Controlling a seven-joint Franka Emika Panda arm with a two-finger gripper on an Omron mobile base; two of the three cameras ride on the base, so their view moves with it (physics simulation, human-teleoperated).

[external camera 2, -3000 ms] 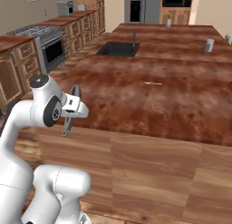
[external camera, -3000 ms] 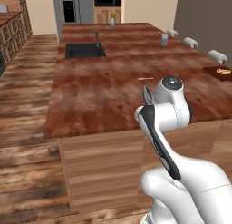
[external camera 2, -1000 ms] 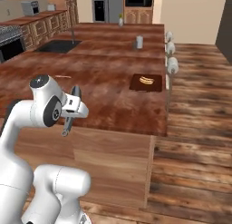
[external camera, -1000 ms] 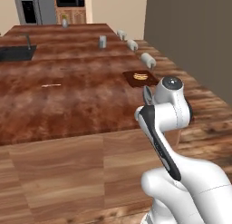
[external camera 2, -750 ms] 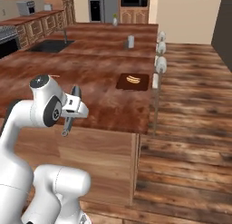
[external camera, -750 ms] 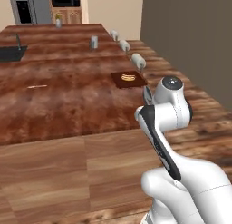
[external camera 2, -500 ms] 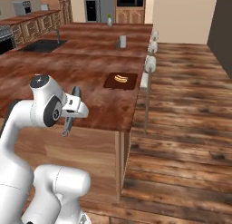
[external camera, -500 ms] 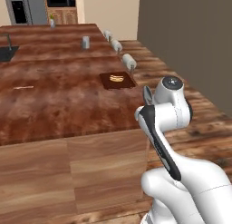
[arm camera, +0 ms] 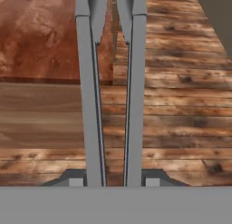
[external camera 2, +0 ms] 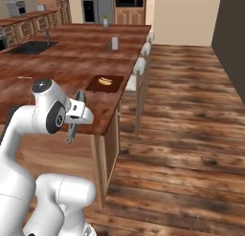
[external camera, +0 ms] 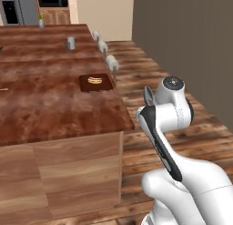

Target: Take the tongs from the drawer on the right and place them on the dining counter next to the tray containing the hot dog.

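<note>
- Reddish-brown and glossy, the dining counter (external camera: 54,105) spreads wide ahead, and the arm sits off its near corner, over plank floor (arm camera: 181,105) rather than over the surface. Release here, I'd say, and the tool drops to the boards, nowhere near its mark.
- Dark tray (external camera 2: 105,83) with the hot dog (external camera: 94,80) lies near the counter's right-hand edge, well away from the hand. A reach across could, in my judgement, bump the tray or set the tool down on it instead of beside it.
- White stools (external camera 2: 139,68) line that same edge close to the tray; a wide swing from this side risks clipping one.
- Grey tongs (arm camera: 111,82) run straight up the hand view, two flat arms side by side, pointing toward the counter's corner. From the right base camera they poke out above and below the hand (external camera 2: 76,116).
- Jaws pinch the tongs, one pad (arm camera: 74,180) outside each arm near the bottom. A long tool held at one spot may swivel or slip in the grip on a quick move.
</note>
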